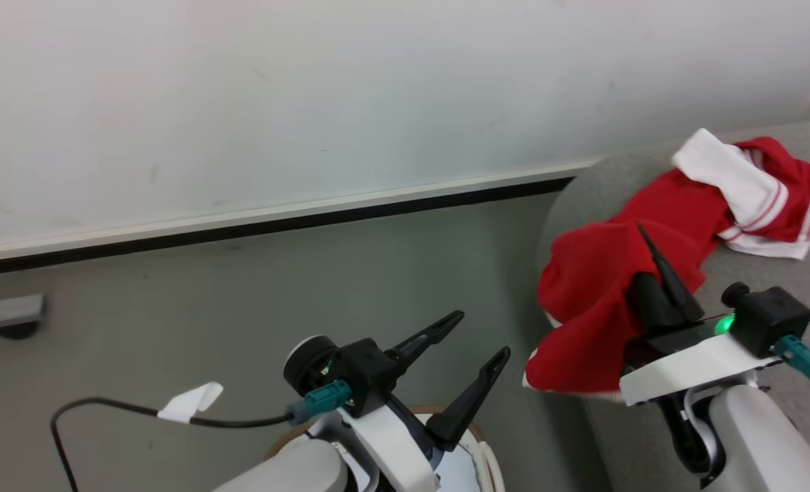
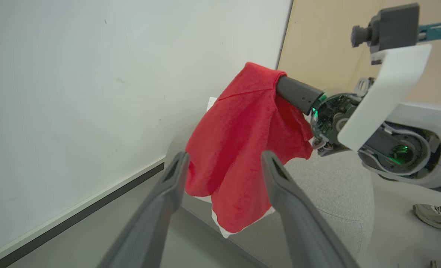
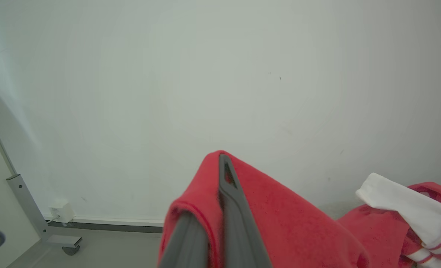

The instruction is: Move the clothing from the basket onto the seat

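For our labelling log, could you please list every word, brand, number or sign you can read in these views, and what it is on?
None: no readable text in any view.
The white tag on the black cable looks blank, and the clothing bears stripes but no lettering.

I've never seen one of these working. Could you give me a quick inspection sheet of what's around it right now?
Surface: grey sofa, woven fabric, rounded edge.
Job's things: red clothing, some lying on the sofa, some hanging from the right gripper; basket low down, mostly behind the left arm.
Clutter: nothing seen.
Grippers: left gripper open, holding nothing; right gripper shut on the clothing.
Cables: black cable with a white tag, running to a teal plug at the left wrist.
Surroundings: white wall, grey floor, wheeled stand foot, a person's shoe.
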Motion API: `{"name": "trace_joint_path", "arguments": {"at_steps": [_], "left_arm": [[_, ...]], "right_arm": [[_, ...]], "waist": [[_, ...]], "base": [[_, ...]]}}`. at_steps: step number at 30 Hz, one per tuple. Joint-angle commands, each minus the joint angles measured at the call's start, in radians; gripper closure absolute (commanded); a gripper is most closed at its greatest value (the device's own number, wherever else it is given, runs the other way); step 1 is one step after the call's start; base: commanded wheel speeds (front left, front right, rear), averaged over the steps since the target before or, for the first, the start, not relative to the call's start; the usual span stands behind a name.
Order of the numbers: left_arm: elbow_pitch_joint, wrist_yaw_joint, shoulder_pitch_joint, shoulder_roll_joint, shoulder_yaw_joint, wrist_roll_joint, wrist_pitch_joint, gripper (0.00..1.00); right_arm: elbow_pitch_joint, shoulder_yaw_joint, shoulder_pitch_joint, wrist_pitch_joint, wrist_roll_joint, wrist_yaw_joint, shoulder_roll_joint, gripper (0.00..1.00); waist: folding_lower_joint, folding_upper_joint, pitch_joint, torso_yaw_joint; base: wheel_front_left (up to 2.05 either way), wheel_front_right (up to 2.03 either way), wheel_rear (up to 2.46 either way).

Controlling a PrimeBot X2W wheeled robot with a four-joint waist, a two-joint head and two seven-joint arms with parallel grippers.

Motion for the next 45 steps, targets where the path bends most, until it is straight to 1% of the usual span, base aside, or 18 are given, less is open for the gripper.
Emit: {"name": "trace_joint_path", "arguments": {"at_steps": [1,8,14,17,23,29,33,37,41,45], "left_arm": [[0.002,0.001,-0.007,0.005,0.001,0.009,-0.008,0.00],[0.006,-0.001,-0.029,0.023,0.010,0.032,-0.016,0.00],[0.008,0.001,-0.043,0.044,0.022,0.044,-0.018,0.00],[0.010,0.004,-0.048,0.052,0.022,0.051,-0.019,0.00],[-0.002,0.008,-0.057,0.052,0.014,0.065,-0.013,0.00],[-0.006,0.009,-0.061,0.047,0.007,0.066,-0.012,0.00],[-0.009,0.005,-0.072,0.048,0.005,0.069,-0.013,0.00],[-0.021,0.005,-0.085,0.060,0.009,0.071,-0.011,0.00],[-0.036,0.007,-0.098,0.077,0.016,0.066,0.001,0.00],[-0.048,0.007,-0.105,0.099,0.019,0.067,0.012,0.00]], "right_arm": [[-0.016,-0.017,0.013,-0.003,-0.014,-0.003,-0.015,1.00],[-0.092,-0.109,0.039,-0.002,-0.036,-0.003,-0.033,1.00],[-0.154,-0.168,0.085,0.001,-0.052,-0.003,-0.016,1.00],[-0.176,-0.185,0.108,0.002,-0.054,-0.003,-0.005,1.00],[-0.199,-0.194,0.126,0.003,-0.042,-0.003,0.004,1.00],[-0.212,-0.202,0.122,0.003,-0.037,-0.003,-0.009,1.00],[-0.215,-0.218,0.093,0.012,-0.053,-0.003,-0.023,1.00],[-0.235,-0.241,0.041,0.033,-0.070,-0.003,-0.052,1.00],[-0.254,-0.283,-0.040,0.072,-0.086,-0.003,-0.088,1.00],[-0.255,-0.359,-0.118,0.121,-0.104,-0.003,-0.120,1.00]], "waist": [[0.0000,0.0000,0.021,-0.051],[0.0000,0.0000,0.062,-0.165],[0.0000,0.0000,0.093,-0.253],[0.0000,0.0000,0.101,-0.288],[0.0000,0.0000,0.108,-0.322],[0.0000,0.0000,0.113,-0.332],[0.0000,0.0000,0.125,-0.319],[0.0000,0.0000,0.155,-0.298],[0.0000,0.0000,0.201,-0.273],[0.0000,0.0000,0.248,-0.243]], "base": [[0.00,0.00,0.00],[0.00,0.00,0.00],[0.00,0.00,0.00],[0.00,0.00,0.00],[0.00,0.00,0.00],[0.00,0.00,0.00],[0.00,0.00,0.00],[0.00,0.00,0.00],[0.00,0.00,0.00],[0.00,0.00,0.00]]}}
